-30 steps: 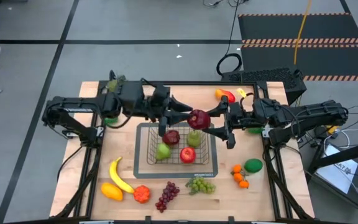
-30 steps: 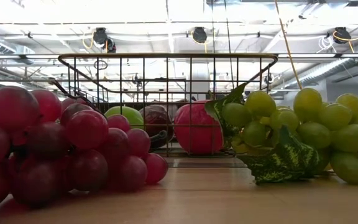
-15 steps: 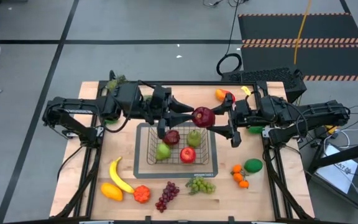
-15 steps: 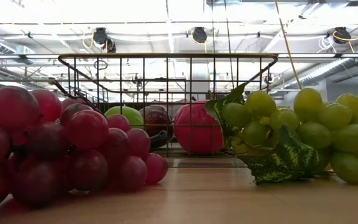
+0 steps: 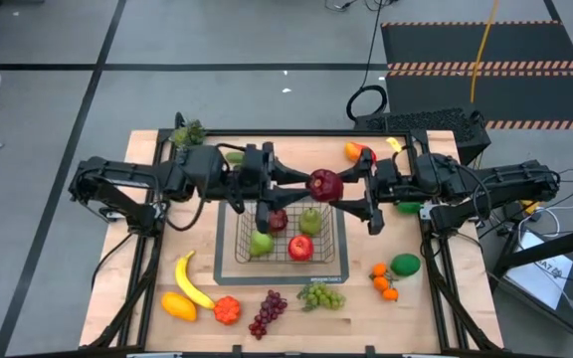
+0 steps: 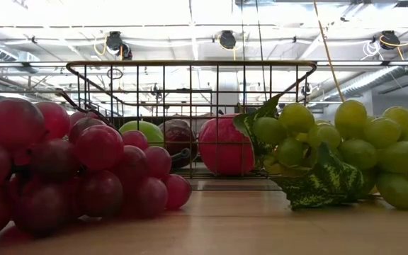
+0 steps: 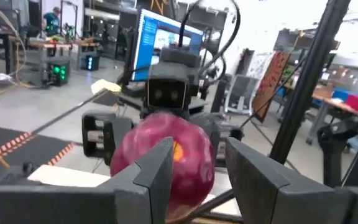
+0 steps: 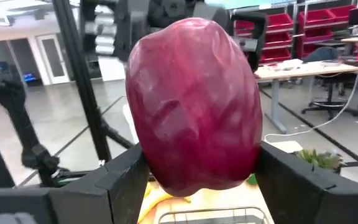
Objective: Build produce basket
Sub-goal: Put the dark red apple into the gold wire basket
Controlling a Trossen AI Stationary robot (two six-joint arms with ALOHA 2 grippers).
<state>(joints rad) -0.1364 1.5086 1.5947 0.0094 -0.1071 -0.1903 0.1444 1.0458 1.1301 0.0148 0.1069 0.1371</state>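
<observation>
Right pincer [image 5: 344, 189] clamped on red apple [image 5: 324, 185] | left pincer [image 5: 288, 189] apart | basket [image 5: 285, 267] label unreadable

A robotics lab is indicated by a lit computer monitor [image 7: 160, 38], red storage bins on shelving [image 8: 286, 22], and hazard-striped black floor mats [image 5: 480, 45].

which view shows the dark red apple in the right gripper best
The right wrist view: the dark red apple fills the picture, clamped between the right gripper fingers. The high view shows it small above the basket; the left wrist view shows it partly behind the left gripper; the low view misses it.
</observation>
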